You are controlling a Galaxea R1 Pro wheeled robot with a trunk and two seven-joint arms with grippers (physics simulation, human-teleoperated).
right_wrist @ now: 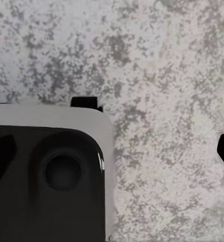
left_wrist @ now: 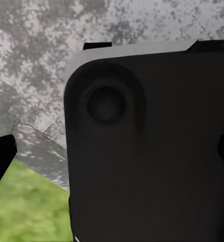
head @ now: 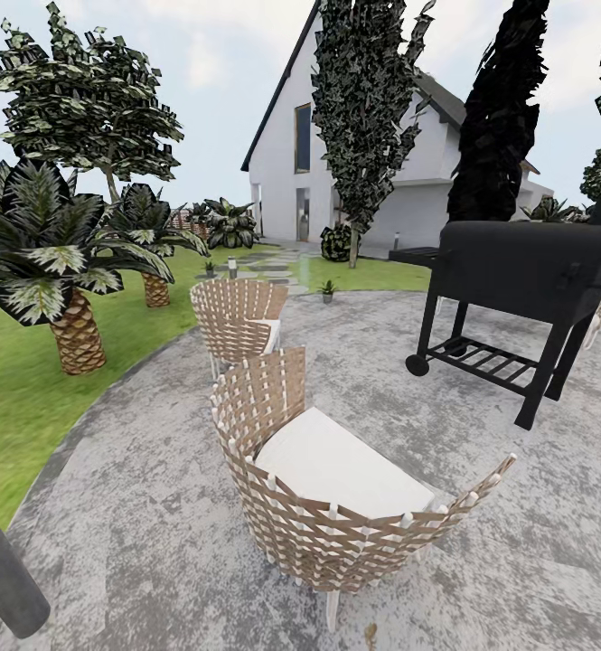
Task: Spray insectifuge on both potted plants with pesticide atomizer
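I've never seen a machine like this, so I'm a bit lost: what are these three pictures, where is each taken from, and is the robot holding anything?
These are simulator renders from a wheeled robot with two arms. The big picture comes from a camera on its head, looking out over a round grey paved patio. On it stand two woven brown wicker chairs with white cushions, a near one and a farther one, and a black barbecue grill on wheels. Beyond lie green lawn, palms with scaly brown trunks and a white house. A small green plant in a low grey pot sits at the patio's far edge.

The two smaller pictures come from cameras near each arm's gripper, looking down at the paving past a dark part of the robot's body. Nothing is seen held; the dark finger tips at the picture edges stand wide apart.
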